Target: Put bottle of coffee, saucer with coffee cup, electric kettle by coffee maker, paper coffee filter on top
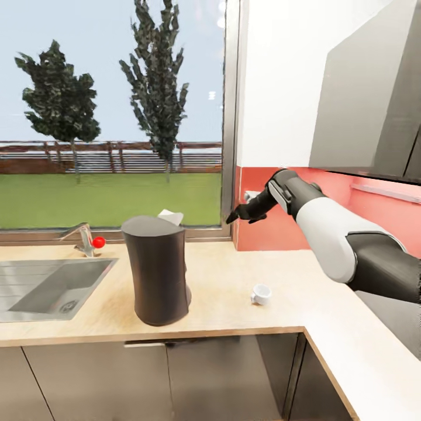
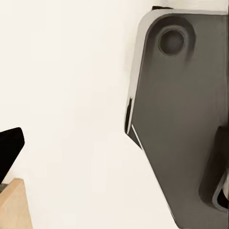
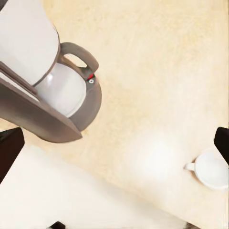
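The dark coffee maker [image 1: 156, 272] stands on the wooden countertop [image 1: 234, 275], with a white paper filter [image 1: 170, 217] showing at its top. A white coffee cup [image 1: 261, 293] stands upright on the counter to its right. My right gripper [image 1: 237, 215] hangs in the air above the counter between them, near the window frame, open and empty. In the right wrist view the coffee maker [image 3: 52, 95] and the cup [image 3: 212, 169] lie below the widely spread fingers of the right gripper [image 3: 114, 148]. My left gripper [image 2: 114, 148] looks open, facing a white surface.
A steel sink [image 1: 52, 286] and a faucet with a red knob [image 1: 89, 238] sit at the left under the window. A grey wall cabinet [image 1: 374, 99] hangs above the red backsplash [image 1: 327, 199]. The counter turns a corner toward the right.
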`<state>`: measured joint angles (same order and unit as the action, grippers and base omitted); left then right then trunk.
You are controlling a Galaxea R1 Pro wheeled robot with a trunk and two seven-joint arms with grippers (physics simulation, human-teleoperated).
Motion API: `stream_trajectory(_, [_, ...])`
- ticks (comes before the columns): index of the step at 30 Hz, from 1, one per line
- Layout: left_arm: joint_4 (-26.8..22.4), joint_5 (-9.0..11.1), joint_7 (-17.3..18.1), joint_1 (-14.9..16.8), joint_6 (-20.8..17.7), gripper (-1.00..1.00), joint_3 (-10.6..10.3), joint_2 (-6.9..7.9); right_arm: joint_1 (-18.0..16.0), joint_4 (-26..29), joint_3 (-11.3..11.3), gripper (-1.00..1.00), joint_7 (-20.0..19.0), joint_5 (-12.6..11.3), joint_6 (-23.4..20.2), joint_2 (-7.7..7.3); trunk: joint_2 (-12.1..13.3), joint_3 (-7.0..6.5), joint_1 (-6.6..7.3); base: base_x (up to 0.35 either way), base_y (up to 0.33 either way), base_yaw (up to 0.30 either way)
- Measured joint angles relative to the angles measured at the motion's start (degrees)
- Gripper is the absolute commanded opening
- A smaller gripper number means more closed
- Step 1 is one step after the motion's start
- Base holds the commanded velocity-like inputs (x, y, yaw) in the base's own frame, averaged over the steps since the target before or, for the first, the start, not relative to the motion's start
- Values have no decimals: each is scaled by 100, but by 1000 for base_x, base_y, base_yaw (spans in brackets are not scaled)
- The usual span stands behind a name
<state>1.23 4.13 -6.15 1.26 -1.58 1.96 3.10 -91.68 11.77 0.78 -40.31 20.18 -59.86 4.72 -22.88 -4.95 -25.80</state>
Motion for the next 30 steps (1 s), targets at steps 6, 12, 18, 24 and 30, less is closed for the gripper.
stream_trajectory(6, [-443,-41,-10,49,146,100,-26,12,230,7,-3,100,-24,37,317,18,0,-10,3,-51,0,-35])
stream_trajectory(12, [-795,-75,-9,67,392,100,-58,123,1177,11,-6,100,-13,59,2246,35,3,-10,1,-73,15,-1])
stream_trajectory(18, [-957,-61,-2,66,634,100,-50,239,2088,21,29,100,-18,22,3409,36,1,-11,0,-305,90,0])
stream_trajectory(24, [-1078,-36,-5,66,654,100,-38,245,2443,-5,31,100,-20,8,3555,141,2,-11,0,-315,172,0])
stream_trajectory(30, [-1089,-17,-6,66,655,100,-26,245,3033,-11,29,100,-22,24,3556,319,3,-11,1,-284,228,0])
